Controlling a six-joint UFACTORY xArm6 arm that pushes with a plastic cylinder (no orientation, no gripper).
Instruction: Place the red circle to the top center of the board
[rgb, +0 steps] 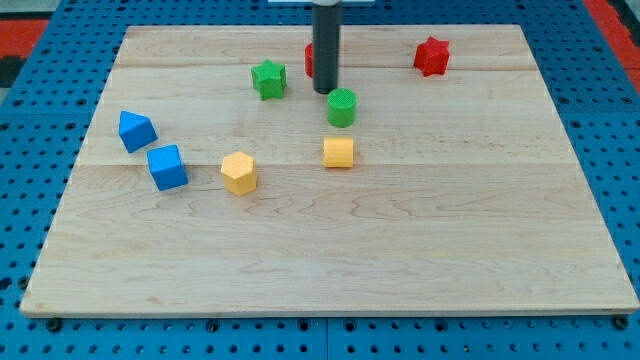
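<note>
Taking the green circle (341, 106) as the landmark and working from the view's bottom upward: just below it lies a yellow block (338, 152), squarish in outline. Further to the view's left and slightly lower sits a second yellow block (239, 171), more hexagonal. Well left of the landmark are two blue blocks, a cube-like one (167, 166) and a wedge-like one (136, 130) just above it. Up and left of the landmark rests a green star (268, 78).

My tip (327, 92) sits just above and left of the green circle, close enough that I cannot tell whether it touches. Being a bare rod, it holds nothing; it can only press sideways against a block.

The red circle (309, 59) lies above the landmark, almost wholly hidden behind the rod; only a red sliver shows at the rod's left edge, so its shape is taken from the task. It appears to be already near the top centre of the wooden board (400, 250). A red star (431, 56) stands well to the upper right.

Risks, as I judge them: a push from this side could run the block past the top edge, and an off-centre contact would send it sideways toward the green star. Sweeping round could also knock the green circle.

A circle has no long axis and no facing; its heading cannot be read here.
</note>
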